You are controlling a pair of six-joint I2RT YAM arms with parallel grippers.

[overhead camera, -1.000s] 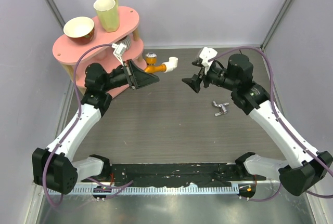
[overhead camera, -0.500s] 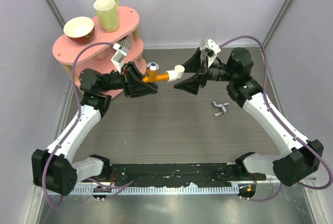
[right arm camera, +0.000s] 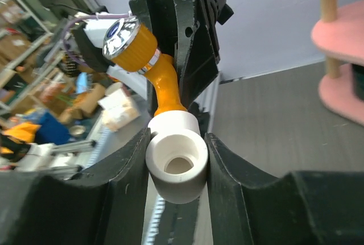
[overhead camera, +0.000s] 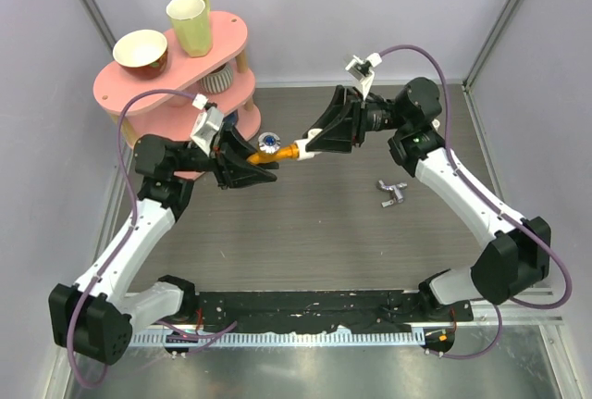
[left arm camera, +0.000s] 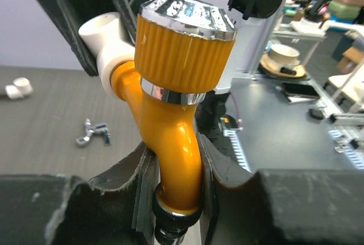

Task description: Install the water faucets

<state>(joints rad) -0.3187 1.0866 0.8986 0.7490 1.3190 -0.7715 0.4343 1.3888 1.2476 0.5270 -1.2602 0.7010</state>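
The water faucets hang in the air between my two arms: an orange tap (overhead camera: 282,151) with a silvery knob (overhead camera: 269,143), joined at its far end to a short white pipe fitting (overhead camera: 306,150). My left gripper (left arm camera: 173,199) is shut on the tap's orange neck (left arm camera: 170,137), with the ribbed knob (left arm camera: 185,40) above the jaws. From the right, my right gripper (right arm camera: 177,165) is shut on the white fitting (right arm camera: 176,162), one pad against each side, and the fitting's open bore faces that camera. Beyond it the orange tap (right arm camera: 162,80) runs to the left gripper.
A pink two-tier shelf (overhead camera: 176,70) stands at the back left, carrying a bowl (overhead camera: 141,48) and a pale yellow mug (overhead camera: 190,24). A small silver tap piece (overhead camera: 393,193) lies on the dark table under the right arm. Another white elbow piece (left arm camera: 17,88) lies on the table.
The left arm brought the faucet towards the middle. The right gripper swung in from the right, reached the white fitting and closed on it.
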